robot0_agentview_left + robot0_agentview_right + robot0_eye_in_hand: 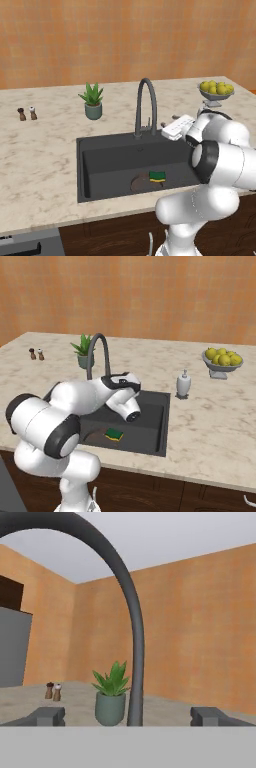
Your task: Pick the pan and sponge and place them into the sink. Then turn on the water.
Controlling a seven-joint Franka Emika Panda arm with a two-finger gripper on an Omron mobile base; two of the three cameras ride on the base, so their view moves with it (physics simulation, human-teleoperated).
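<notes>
The sink (80, 150) is a dark grey basin set into the marble counter. On its floor lies the dark brown pan (140, 183), and the yellow-and-green sponge (157, 176) (114, 434) rests at the pan's right edge. The arched faucet (146, 100) (100, 343) (132, 612) stands behind the basin. No water shows under its tip. My gripper (165, 128) (130, 716) hovers level just right of the faucet's base. It is open, with nothing held, and the faucet's neck stands centred between the fingertips (47, 715) but farther off.
A potted plant (92, 102) (112, 694) stands behind the sink's left side. Two small shakers (27, 113) are far left. A grey bowl of lemons (216, 90) sits at the back right. A white soap dispenser (183, 383) stands right of the sink.
</notes>
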